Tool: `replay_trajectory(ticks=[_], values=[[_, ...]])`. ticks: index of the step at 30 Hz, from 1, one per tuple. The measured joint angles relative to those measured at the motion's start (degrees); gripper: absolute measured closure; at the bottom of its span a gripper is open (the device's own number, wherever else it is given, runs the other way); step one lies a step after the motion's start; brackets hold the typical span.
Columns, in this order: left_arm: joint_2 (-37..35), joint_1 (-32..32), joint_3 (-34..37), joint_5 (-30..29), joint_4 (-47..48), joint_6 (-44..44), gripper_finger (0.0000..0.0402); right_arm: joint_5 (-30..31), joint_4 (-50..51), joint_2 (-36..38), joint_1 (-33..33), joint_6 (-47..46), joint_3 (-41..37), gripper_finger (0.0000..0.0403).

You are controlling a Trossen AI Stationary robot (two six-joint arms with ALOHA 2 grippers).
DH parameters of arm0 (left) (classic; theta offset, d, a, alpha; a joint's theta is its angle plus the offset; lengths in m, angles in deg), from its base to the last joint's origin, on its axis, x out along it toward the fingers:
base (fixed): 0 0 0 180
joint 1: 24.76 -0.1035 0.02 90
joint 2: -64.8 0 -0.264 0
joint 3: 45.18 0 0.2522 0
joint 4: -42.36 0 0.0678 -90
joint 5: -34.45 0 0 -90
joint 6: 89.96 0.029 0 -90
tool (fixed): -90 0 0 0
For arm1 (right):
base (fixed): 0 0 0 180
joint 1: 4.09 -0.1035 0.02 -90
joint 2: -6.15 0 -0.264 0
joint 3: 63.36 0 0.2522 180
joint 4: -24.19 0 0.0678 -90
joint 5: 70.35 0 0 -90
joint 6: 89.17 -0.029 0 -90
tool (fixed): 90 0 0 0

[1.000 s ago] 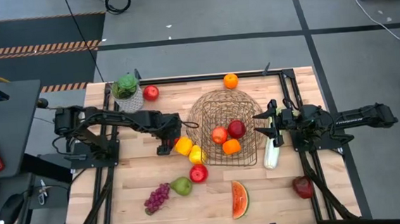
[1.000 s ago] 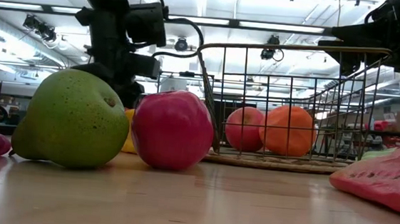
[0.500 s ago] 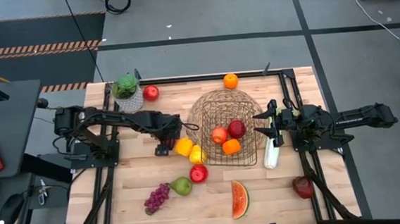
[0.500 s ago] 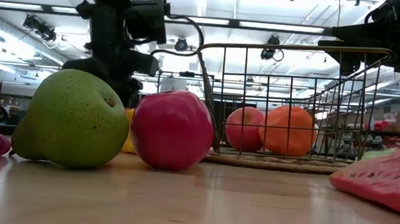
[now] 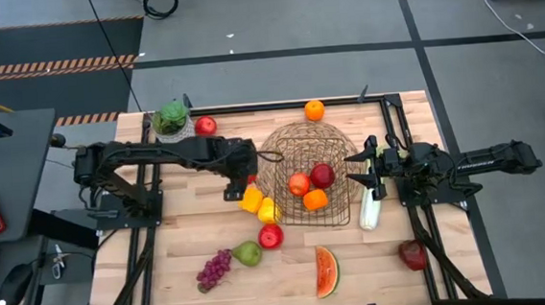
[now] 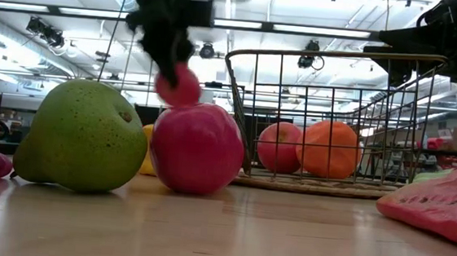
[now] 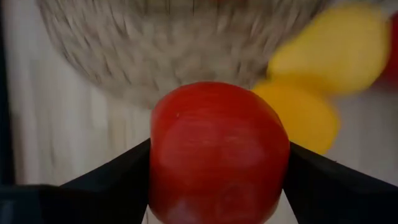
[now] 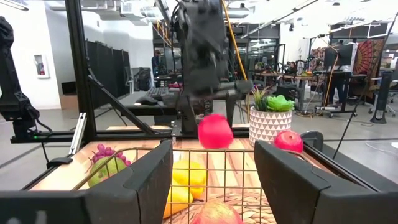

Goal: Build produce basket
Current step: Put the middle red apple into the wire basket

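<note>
Apple (image 7: 217, 152) between left end effector (image 7: 217, 186) fingers

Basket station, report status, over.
Left gripper holds a red fruit aloft beside basket. Right gripper part open near basket rim. Path clear.

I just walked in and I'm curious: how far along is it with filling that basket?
Early on. Three fruits lie in the basket. The left gripper holds a red fruit lifted beside it; the right gripper is part open and empty. Left on the table: yellow pieces, pear, grapes, watermelon slice, celery stalk, and more.
</note>
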Motion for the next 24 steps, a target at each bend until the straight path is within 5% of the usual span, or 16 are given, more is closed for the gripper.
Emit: replay_trajectory(ticks=[12,24], values=[[-0.01,7.29,-8.72,0.02,-11.51,3.02,0.0094,0.00,-0.02,0.00,0.02,-0.02,0.00,0.0172],[0.86,13.28,-8.69,0.12,-23.00,28.94,0.0093,0.01,0.01,0.00,0.02,-0.02,0.02,0.0172]])
